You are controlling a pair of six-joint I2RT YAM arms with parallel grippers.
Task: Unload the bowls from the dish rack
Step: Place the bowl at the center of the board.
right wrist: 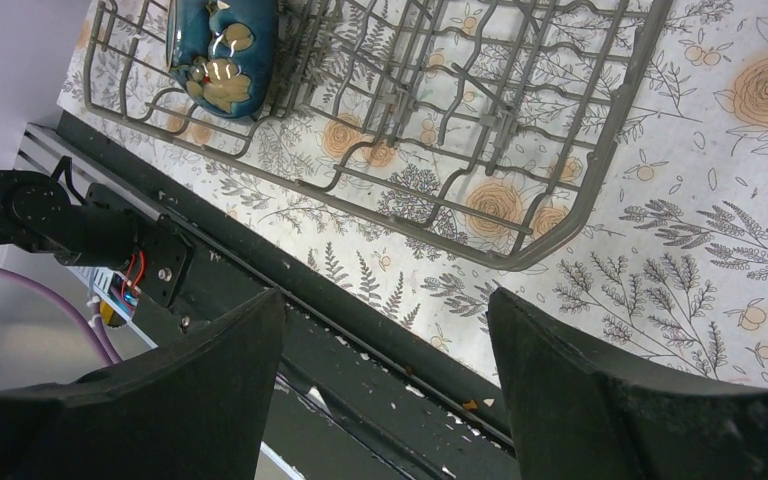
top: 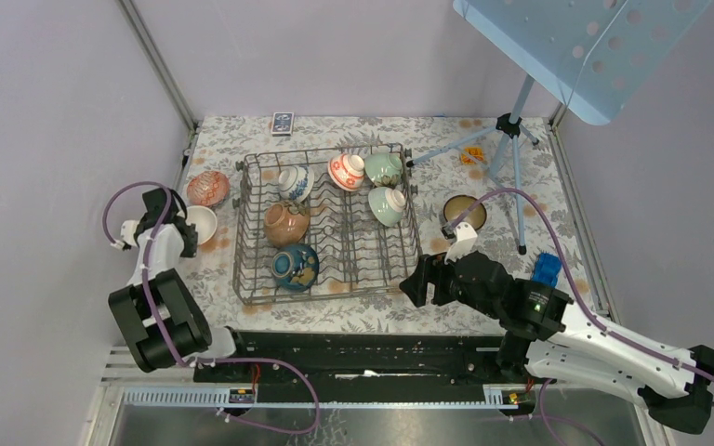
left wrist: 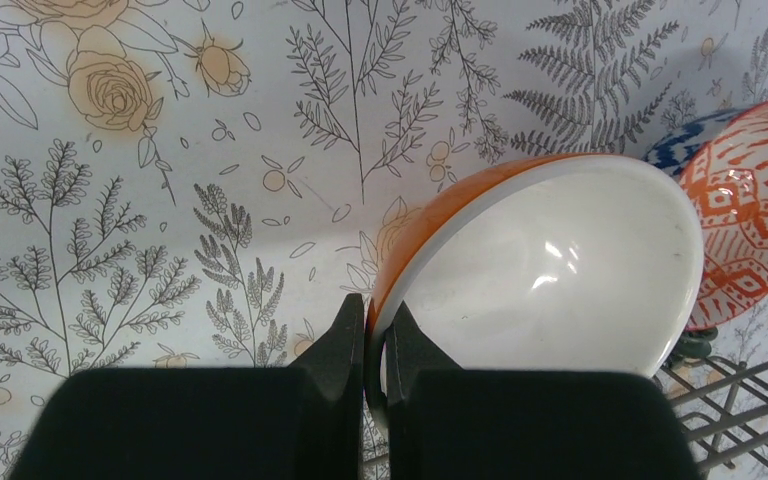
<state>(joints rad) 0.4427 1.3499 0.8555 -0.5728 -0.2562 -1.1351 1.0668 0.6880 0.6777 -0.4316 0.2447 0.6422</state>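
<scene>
A tabletop under a white cloth (top: 376, 312), printed with grey fern and flower line drawings and pale orange roses, fills a booth of plain lilac-grey walls with metal corner posts. The large rectangular grey wire dish rack (top: 353, 246) (right wrist: 430, 100) stands in the middle of the cloth. Six bowls lie among its tines:
- a dark blue glazed bowl (top: 295, 266) (right wrist: 222, 45) at the near left
- a brown bowl (top: 285, 223) behind it
- a blue-and-white bowl (top: 295, 182) and a red-and-white bowl (top: 346, 171) along the far side
- two pale green bowls (top: 383, 168) at the far right

Outside the rack on its left, the left gripper (top: 186, 226) (left wrist: 375, 320) is clamped on the rim of a tilted orange bowl with a glossy white inside (top: 203, 223) (left wrist: 550, 270), one finger on each side of its wall. A red patterned bowl (top: 208, 189) (left wrist: 760, 200) sits just beside it.

The right gripper (top: 416, 279) (right wrist: 385, 330) hovers by the rack's near right corner, jaws wide apart with nothing between them.

Right of the rack a dark bowl with a beige inside (top: 465, 212) sits on the cloth, near a tripod (top: 511, 139) carrying a light blue perforated panel (top: 576, 46). A small dark card (top: 282, 123) lies at the far edge.
</scene>
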